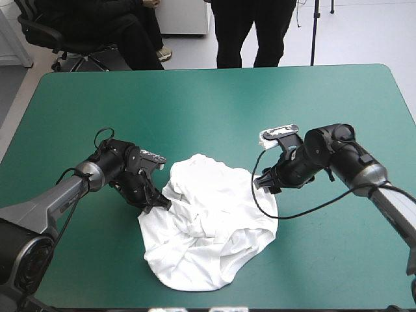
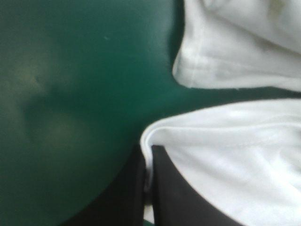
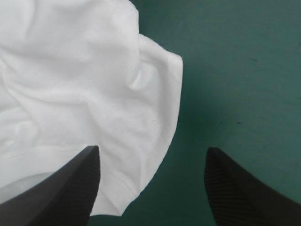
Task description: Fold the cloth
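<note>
The white T-shirt (image 1: 208, 224) lies as a crumpled heap on the teal-green cover, toward the table's front middle. My left gripper (image 1: 158, 205) is low at the heap's left edge, shut on a hemmed fold of the T-shirt (image 2: 221, 155); in the left wrist view the black fingers (image 2: 164, 193) meet with the white hem pinched between them. My right gripper (image 1: 263, 184) is at the heap's right edge, open. Its black fingers (image 3: 66, 193) stand wide apart, with the T-shirt's edge (image 3: 94, 94) lying partly between them on the cover.
The teal-green table (image 1: 214, 104) stretches bare beyond the heap to its far edge. A black cable loops in the air from the right arm.
</note>
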